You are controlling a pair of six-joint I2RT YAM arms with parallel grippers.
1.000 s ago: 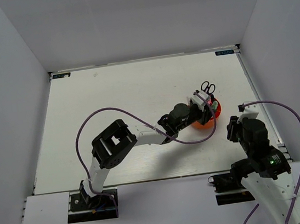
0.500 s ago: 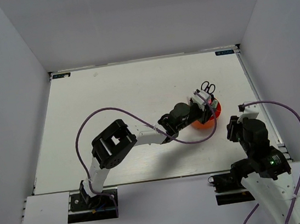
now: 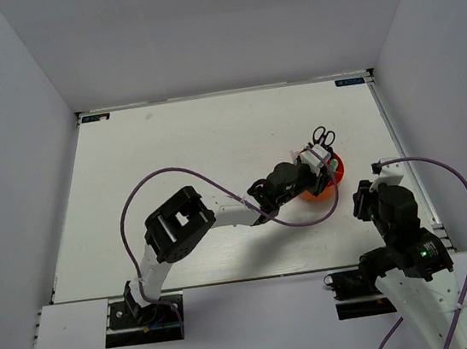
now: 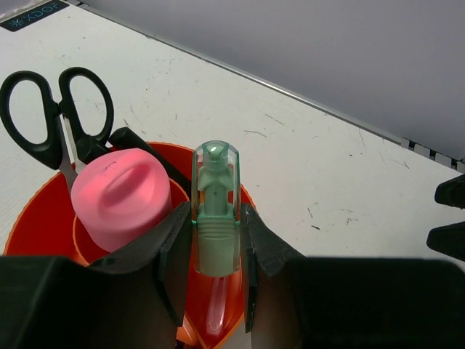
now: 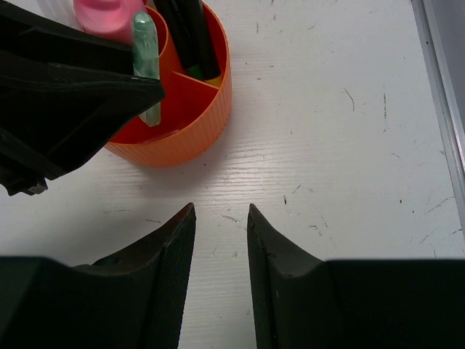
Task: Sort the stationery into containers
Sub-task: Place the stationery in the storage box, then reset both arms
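The left gripper squeezed a pale green marker with a clear cap, upright in the orange cup. The right gripper hung with fingers apart, holding nothing.

Extended left jaws clamped, right jaws apart.

a white, scuffed table is enclosed by pale walls; dark labels are seen at its 11 and 1 o'clock corners.
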